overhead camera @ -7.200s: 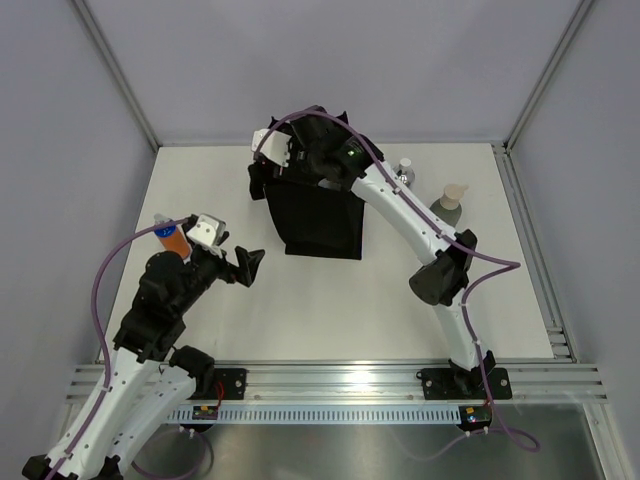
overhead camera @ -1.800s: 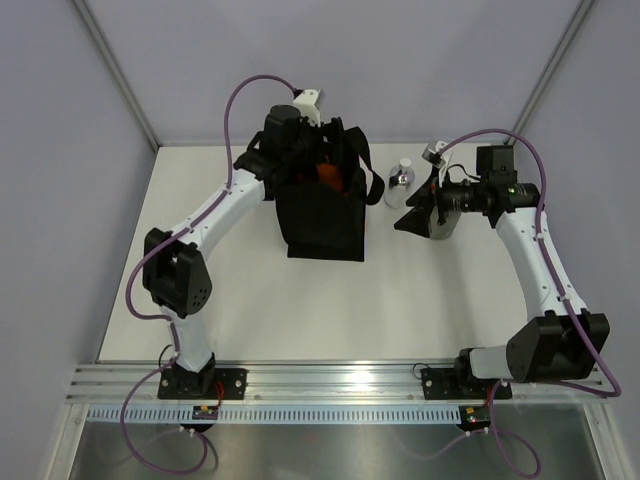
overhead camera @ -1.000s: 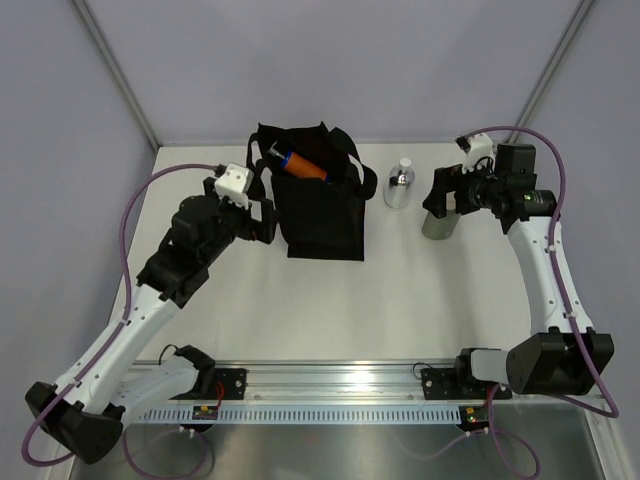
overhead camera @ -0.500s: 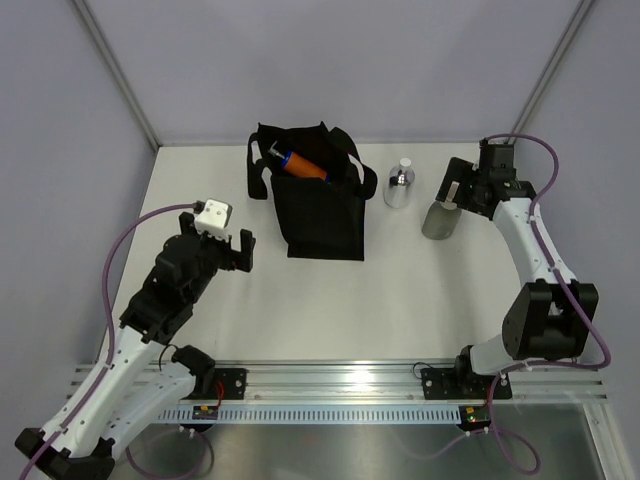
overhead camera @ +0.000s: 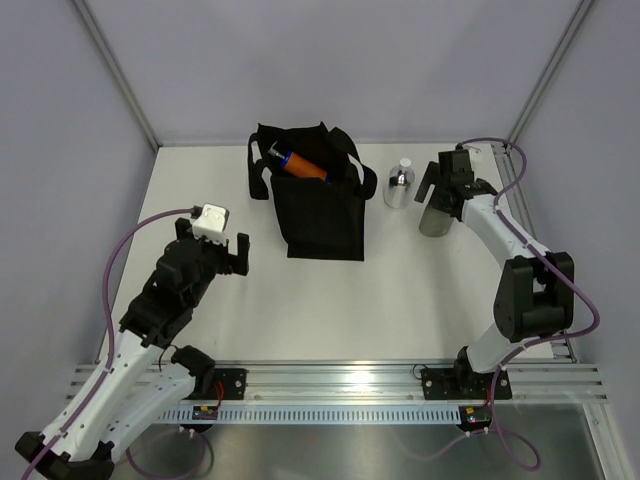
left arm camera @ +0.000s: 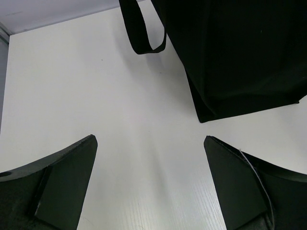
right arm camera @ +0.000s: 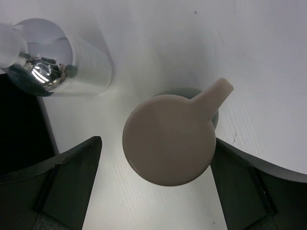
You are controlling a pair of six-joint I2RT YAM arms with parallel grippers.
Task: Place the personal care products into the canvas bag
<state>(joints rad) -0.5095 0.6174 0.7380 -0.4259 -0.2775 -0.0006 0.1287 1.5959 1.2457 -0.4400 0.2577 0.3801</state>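
Grey-green bottle point(overhead camera: 436, 221) upright, cap point(right arm camera: 168, 139) up.

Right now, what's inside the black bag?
An orange bottle lies across the open top of the black bag. Whatever sits deeper is hidden by the dark fabric, so I cannot tell what else is inside.

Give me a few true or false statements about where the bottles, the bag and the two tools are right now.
1. The right tool stands open over the beige cap of the grey-green bottle. True.
2. The small silver bottle lies on its side. False: it stands upright.
3. The left tool holds a bottle. False: it is open and empty.
4. An orange bottle shows in the mouth of the canvas bag. True.
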